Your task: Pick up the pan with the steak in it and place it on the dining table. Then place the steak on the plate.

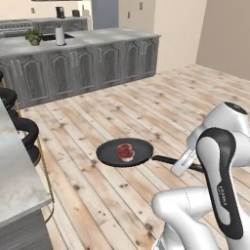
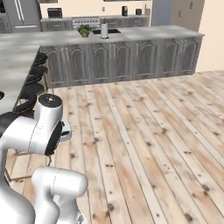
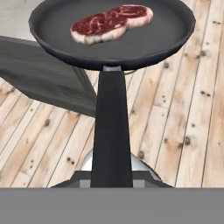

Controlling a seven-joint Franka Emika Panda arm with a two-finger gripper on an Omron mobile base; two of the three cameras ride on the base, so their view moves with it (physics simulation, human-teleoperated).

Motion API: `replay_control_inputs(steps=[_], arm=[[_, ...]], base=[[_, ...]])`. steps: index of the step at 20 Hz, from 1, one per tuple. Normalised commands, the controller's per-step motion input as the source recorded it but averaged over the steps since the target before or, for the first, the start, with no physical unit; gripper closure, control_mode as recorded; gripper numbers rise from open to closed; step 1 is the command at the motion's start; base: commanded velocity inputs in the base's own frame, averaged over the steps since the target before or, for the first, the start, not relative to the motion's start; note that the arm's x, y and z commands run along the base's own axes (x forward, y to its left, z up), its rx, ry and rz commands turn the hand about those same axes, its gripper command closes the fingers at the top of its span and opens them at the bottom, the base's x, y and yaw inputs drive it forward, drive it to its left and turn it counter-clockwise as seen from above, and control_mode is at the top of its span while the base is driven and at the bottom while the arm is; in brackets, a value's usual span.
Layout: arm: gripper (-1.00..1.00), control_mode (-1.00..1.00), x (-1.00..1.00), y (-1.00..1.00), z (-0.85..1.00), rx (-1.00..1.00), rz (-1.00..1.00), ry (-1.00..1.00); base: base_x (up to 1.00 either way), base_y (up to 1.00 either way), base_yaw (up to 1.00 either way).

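The pan (image 1: 124, 152) is hanging in mid-air above the wooden floor (image 1: 146, 107), level and steady, with the steak (image 1: 126, 151) sitting right in the middle of it. The long black handle is running back to the right in the left base view, and the gripper (image 1: 181, 166) is clamped down on its far end, jaws drawn in tight around the thin bar.

In the hand view the handle is stretching straight up the middle from the hand, and the pan (image 3: 112, 33) is spreading across the top, with the steak (image 3: 111, 22) lying flat inside it, red with pale marbling and a light rim of fat. Floorboards are showing beneath the pan on both sides, and a dark grey slab is cutting in from the left under the pan's edge.

The marble-topped dining table (image 1: 14, 171) is lying along the left edge of the left base view, just beside the pan but apart from it, with black stools (image 1: 27, 134) tucked in beside it. Across the room the grey kitchen counter (image 1: 83, 61) is standing against the far side, carrying a small potted plant (image 1: 34, 37) and a white upright container (image 1: 60, 35).

In the right base view the white arm (image 2: 41, 131) is bending low at the left.
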Motion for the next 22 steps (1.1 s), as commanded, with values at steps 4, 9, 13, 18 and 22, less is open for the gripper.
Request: replay_control_inputs(steps=[4, 9, 13, 18, 22], arm=[[1.0, 1.0, 0.0, 0.0, 0.0, 0.0, 0.0, 0.0], [1.0, 1.0, 0.0, 0.0, 0.0, 0.0, 0.0, 0.0], [1.0, 1.0, 0.0, 0.0, 0.0, 0.0, 0.0, 0.0], [1.0, 1.0, 0.0, 0.0, 0.0, 0.0, 0.0, 0.0], [1.0, 1.0, 0.0, 0.0, 0.0, 0.0, 0.0, 0.0]], base=[[-0.04, -0.08, 0.21], [0.04, -0.26, 0.0], [0.21, -0.88, 0.0], [0.33, -0.92, 0.0], [0.43, -0.85, 0.0]])
